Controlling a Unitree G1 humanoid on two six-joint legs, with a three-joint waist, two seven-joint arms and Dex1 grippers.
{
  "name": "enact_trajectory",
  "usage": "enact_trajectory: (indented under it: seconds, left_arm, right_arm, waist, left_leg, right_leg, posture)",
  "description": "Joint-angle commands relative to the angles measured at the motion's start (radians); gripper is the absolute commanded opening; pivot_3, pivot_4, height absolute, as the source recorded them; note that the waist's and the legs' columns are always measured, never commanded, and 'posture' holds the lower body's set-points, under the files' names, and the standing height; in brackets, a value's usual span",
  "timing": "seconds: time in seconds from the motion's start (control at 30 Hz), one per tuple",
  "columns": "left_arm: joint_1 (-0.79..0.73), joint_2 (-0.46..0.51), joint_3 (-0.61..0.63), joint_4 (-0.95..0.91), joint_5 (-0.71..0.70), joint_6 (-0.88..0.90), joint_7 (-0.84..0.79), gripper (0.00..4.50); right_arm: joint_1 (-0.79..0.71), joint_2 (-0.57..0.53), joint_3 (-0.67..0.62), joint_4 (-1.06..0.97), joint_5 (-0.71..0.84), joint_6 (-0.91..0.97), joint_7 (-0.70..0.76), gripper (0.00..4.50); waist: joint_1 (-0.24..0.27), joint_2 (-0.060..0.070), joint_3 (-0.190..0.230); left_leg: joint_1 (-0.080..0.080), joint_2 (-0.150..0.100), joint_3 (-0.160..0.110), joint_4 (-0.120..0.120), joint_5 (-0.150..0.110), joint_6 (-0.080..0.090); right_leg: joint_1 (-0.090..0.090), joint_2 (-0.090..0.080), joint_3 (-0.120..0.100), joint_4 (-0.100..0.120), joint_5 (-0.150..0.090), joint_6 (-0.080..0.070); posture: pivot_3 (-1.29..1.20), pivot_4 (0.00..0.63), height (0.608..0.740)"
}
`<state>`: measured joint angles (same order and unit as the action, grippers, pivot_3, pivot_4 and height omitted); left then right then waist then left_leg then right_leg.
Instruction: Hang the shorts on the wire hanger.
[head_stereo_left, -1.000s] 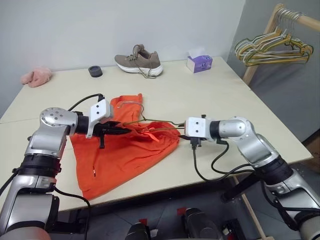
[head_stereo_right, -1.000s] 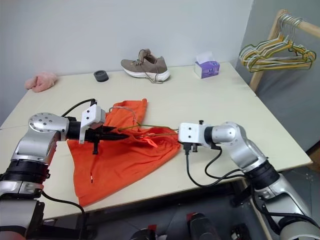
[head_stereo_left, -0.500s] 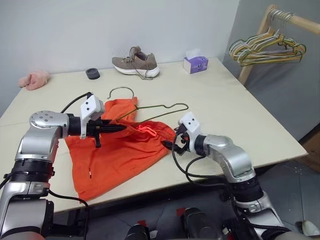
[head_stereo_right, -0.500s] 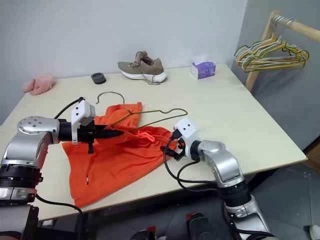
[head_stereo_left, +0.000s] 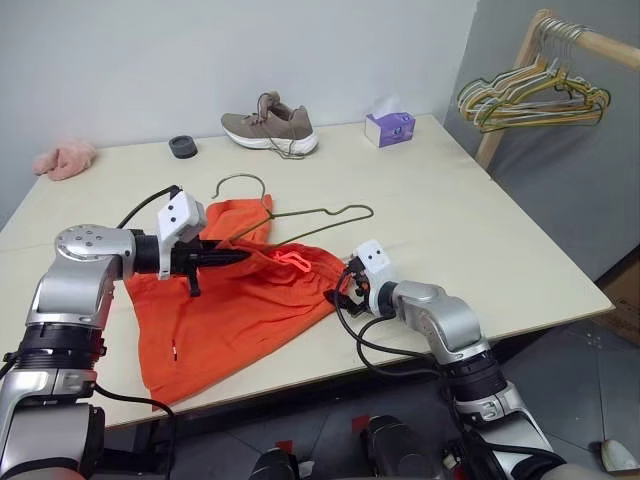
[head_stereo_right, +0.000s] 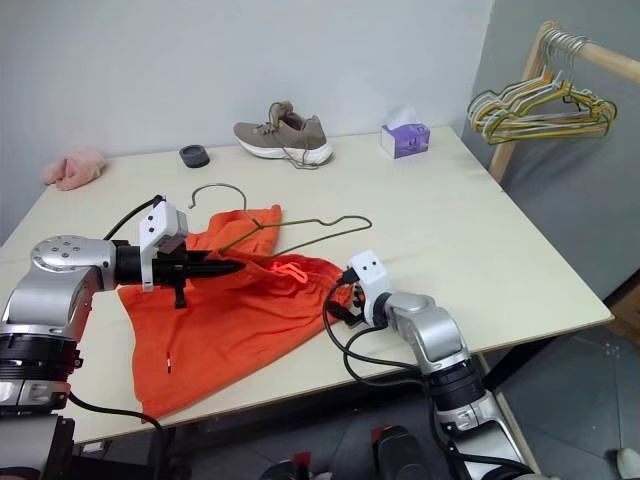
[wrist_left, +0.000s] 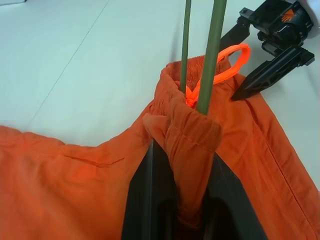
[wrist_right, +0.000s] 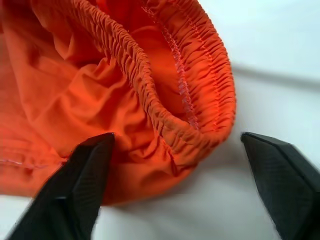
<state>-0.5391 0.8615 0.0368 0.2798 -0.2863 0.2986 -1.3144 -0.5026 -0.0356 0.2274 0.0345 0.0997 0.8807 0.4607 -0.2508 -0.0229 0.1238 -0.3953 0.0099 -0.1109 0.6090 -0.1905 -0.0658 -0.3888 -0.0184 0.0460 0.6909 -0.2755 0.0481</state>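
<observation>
Fabric of the orange shorts (head_stereo_left: 235, 300) is pinched in the left gripper (wrist_left: 182, 210), whose two black fingers are closed on a fold of the waistband together with two green wires of the hanger. The right gripper (wrist_right: 192, 165) has its fingers spread wide on both sides of the gathered waistband end and grips nothing yet.

The wire hanger (head_stereo_left: 300, 215) lies at the centre of the head view; its hook is held up in the air above the table, and its two lower wires go into the waistband opening. So the threading looks partly done. What is left, as it seems, is to pull the elastic over the far shoulder of the hanger, which sticks out bare to the right, and then to lift all.

The left arm comes in from the left edge, almost level, pointing right. The right arm comes up from the lower right, elbow bent, and its gripper sits low at the right end of the shorts, pointing left.

Behind, at the upper part of the picture, stand a brown sneaker (head_stereo_left: 268, 128) and a purple tissue box (head_stereo_left: 389, 127).
</observation>
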Motion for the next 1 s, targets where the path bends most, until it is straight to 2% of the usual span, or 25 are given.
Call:
enact_trajectory:
  seconds: [0.03, 0.13, 0.3, 0.4, 0.53, 0.67, 0.8, 1.0]
  left_arm:
    - [-0.002, 0.013, 0.048, -0.048, -0.035, 0.014, 0.019, 0.03]
    - [0.024, 0.013, 0.083, -0.084, -0.077, 0.067, 0.043, 0.03]
    - [0.129, 0.046, 0.168, -0.228, -0.216, 0.259, 0.037, 0.03]
    - [0.199, 0.083, 0.166, -0.287, -0.239, 0.291, 0.007, 0.03]
    - [0.235, 0.124, 0.166, -0.320, -0.282, 0.341, -0.026, 0.03]
    - [0.275, 0.207, 0.136, -0.284, -0.244, 0.312, -0.082, 0.03]
    - [0.271, 0.255, 0.095, -0.199, -0.183, 0.242, -0.105, 0.02]
    - [0.270, 0.292, 0.051, -0.164, -0.166, 0.213, -0.149, 0.01]
  right_arm:
    - [-0.005, 0.012, 0.009, -0.013, 0.004, -0.050, -0.017, 2.92]
    - [-0.003, -0.010, 0.024, -0.005, -0.027, -0.133, -0.031, 1.81]
    - [-0.034, -0.104, -0.040, 0.036, -0.020, -0.235, -0.009, 0.04]
    - [-0.062, -0.190, -0.088, 0.058, 0.021, -0.243, 0.066, 0.00]
    - [-0.081, -0.283, -0.090, 0.050, 0.040, -0.259, 0.141, 0.00]
    - [-0.089, -0.367, -0.081, 0.014, 0.026, -0.301, 0.198, 0.00]
    - [-0.066, -0.411, -0.067, -0.045, 0.023, -0.315, 0.219, 0.00]
    - [-0.034, -0.448, -0.059, -0.125, 0.026, -0.312, 0.227, 0.00]
  waist:
    - [0.001, 0.000, 0.000]
    - [0.001, 0.000, 0.000]
    - [0.001, 0.000, 0.000]
    - [0.004, 0.000, 0.000]
    - [0.008, 0.000, 0.000]
    - [0.008, 0.001, 0.000]
    - [0.007, 0.001, 0.000]
    - [0.007, 0.001, 0.000]
  left_leg:
    - [0.000, 0.000, 0.000, 0.000, 0.000, 0.000]
    - [0.000, 0.000, 0.000, 0.000, 0.000, 0.000]
    - [-0.001, 0.000, 0.000, 0.000, 0.000, 0.000]
    - [-0.001, 0.000, 0.000, 0.000, 0.000, 0.000]
    - [-0.001, 0.000, -0.001, 0.000, 0.000, 0.000]
    - [-0.001, 0.000, 0.000, 0.000, 0.000, 0.000]
    - [-0.001, 0.000, 0.000, -0.001, 0.000, 0.000]
    - [-0.001, 0.000, 0.000, -0.001, 0.000, 0.000]
  right_leg:
    - [0.000, 0.000, 0.000, 0.000, 0.000, 0.000]
    - [0.000, 0.000, 0.000, 0.000, 0.000, 0.000]
    - [0.000, 0.000, 0.000, -0.002, 0.000, 0.000]
    - [0.000, 0.000, 0.000, -0.003, 0.000, 0.000]
    - [0.000, 0.000, -0.001, -0.002, 0.000, 0.000]
    - [0.000, 0.000, -0.001, -0.002, 0.000, 0.000]
    - [0.000, 0.000, -0.001, -0.003, 0.000, -0.001]
    - [0.000, 0.000, -0.001, -0.004, 0.000, -0.001]
  posture:
    - [-0.19, 0.042, 0.740]
    - [-0.19, 0.044, 0.740]
    - [-0.17, 0.045, 0.740]
    - [-0.16, 0.044, 0.740]
    - [-0.16, 0.043, 0.740]
    - [-0.17, 0.043, 0.740]
    - [-0.18, 0.045, 0.740]
    - [-0.19, 0.046, 0.740]
